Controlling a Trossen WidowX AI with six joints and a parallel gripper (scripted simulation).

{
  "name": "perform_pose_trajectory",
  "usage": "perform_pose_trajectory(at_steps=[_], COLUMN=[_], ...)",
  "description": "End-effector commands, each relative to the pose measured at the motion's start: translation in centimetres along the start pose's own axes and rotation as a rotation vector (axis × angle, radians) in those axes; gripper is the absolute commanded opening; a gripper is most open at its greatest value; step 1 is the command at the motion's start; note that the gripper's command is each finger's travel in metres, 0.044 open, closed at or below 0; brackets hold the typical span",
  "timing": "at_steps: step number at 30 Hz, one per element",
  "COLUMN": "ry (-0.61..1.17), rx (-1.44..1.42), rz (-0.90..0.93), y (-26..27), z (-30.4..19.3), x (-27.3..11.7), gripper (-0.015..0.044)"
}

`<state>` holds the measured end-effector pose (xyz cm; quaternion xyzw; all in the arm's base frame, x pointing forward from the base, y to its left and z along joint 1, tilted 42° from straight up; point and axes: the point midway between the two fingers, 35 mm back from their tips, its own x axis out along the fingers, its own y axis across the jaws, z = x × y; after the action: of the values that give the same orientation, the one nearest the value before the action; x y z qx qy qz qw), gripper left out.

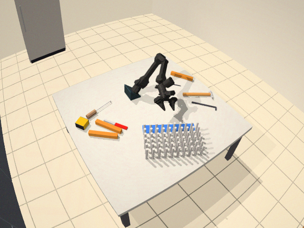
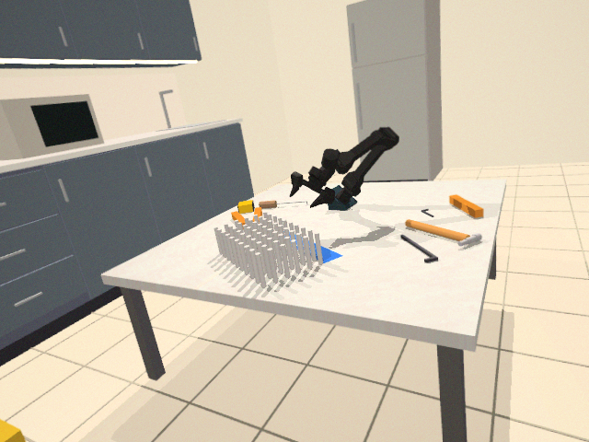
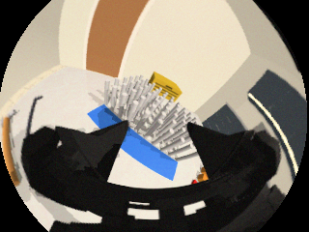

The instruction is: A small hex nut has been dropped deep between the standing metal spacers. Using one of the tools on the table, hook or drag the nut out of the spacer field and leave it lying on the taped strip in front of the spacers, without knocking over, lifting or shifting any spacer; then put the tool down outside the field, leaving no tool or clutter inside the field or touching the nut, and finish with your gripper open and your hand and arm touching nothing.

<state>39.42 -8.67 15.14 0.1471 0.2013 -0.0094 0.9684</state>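
My gripper [image 1: 169, 109] [image 2: 301, 201] [image 3: 158, 123] is open and empty, raised above the table behind the blue taped strip [image 1: 160, 128] [image 2: 332, 255] [image 3: 150, 154]. The pale metal spacers [image 1: 146, 154] [image 2: 257, 268] stand upright in a dense field beside the strip. I cannot make out the hex nut in any view. A long black hooked tool [image 1: 204, 105] [image 2: 418, 248] [image 3: 32, 113] lies on the table away from the field. A smaller black angled key [image 1: 176, 85] [image 2: 428, 211] lies near the arm. A brown-handled tool [image 1: 91, 113] [image 2: 268, 203] with a thin wire shaft lies at the opposite side.
A hammer [image 1: 196, 94] [image 2: 437, 230] and an orange bar [image 1: 181, 75] [image 2: 466, 205] lie on the hooked tool's side. Two more orange bars [image 1: 103, 134] [image 1: 108, 126], a red-handled tool [image 1: 121, 126] and a yellow and black block [image 1: 82, 122] [image 2: 246, 206] lie on the other side.
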Motion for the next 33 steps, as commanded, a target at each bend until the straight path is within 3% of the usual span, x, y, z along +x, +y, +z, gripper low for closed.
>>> perform_pose_trajectory(at_steps=[1, 17, 26, 33], ry=[0.001, 0.027, 0.319, 0.577], rx=[0.005, 0.023, 0.246, 0.465], rz=[-0.004, -0.033, -0.314, -0.489], y=[-0.1, -1.3, -15.5, -26.4], z=[0.0, -0.3, -5.0, -11.3], x=[0.0, 0.3, 1.3, -1.5], gripper=[0.0440, 0.0440, 0.0440, 0.0440])
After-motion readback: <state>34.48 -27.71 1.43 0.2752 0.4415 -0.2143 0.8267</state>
